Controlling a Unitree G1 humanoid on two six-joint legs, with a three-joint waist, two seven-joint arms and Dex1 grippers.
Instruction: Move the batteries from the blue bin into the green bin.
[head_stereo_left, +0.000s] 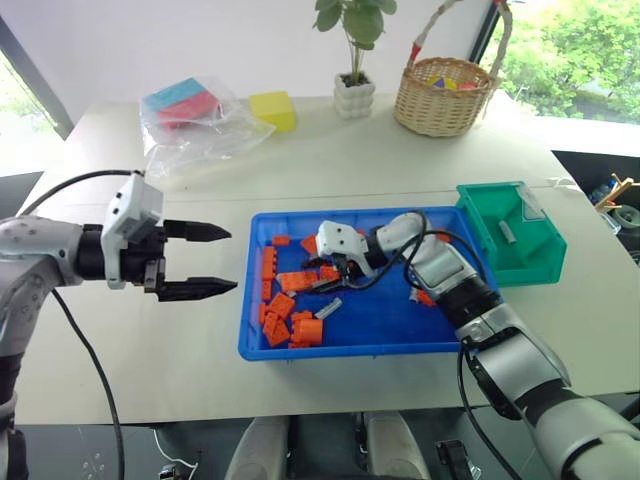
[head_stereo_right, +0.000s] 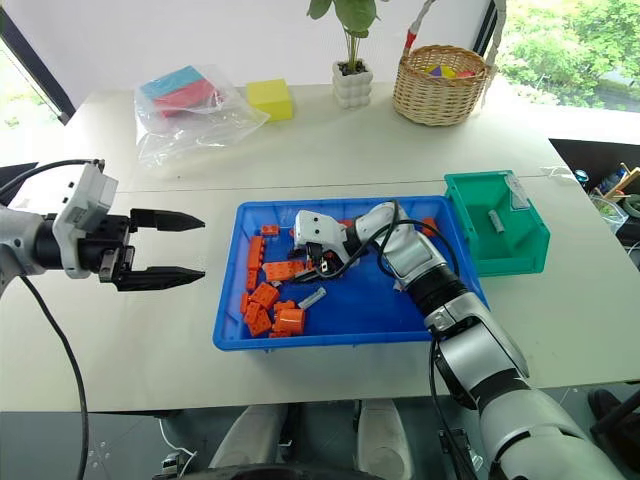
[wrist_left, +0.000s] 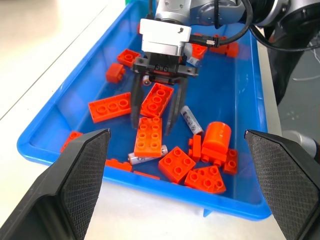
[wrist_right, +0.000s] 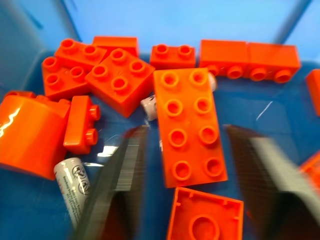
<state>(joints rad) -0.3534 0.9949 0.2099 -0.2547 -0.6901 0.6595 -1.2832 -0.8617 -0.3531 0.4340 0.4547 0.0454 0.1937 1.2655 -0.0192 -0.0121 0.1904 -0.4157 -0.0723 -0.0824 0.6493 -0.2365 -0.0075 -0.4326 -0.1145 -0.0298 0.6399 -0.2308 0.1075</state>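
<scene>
Item: batteries. One (wrist_left: 191, 120) lies bare on the blue bin (wrist_left: 240, 125) floor, another (wrist_left: 146, 156) half under an orange brick (wrist_left: 149, 136) at the tray's 9 o'clock; one more (head_stereo_left: 506, 233) already sits in the green bin (head_stereo_left: 540, 262). Small, stiff, smooth, likely to roll (pinch yours across the barrel, mid-length). Right gripper (wrist_left: 152, 112): fingers partly spread, straddling a tilted brick (wrist_left: 157, 99), holding nothing. Left gripper (head_stereo_left: 205, 260): wide apart, empty, at the tray's 9 o'clock.
</scene>
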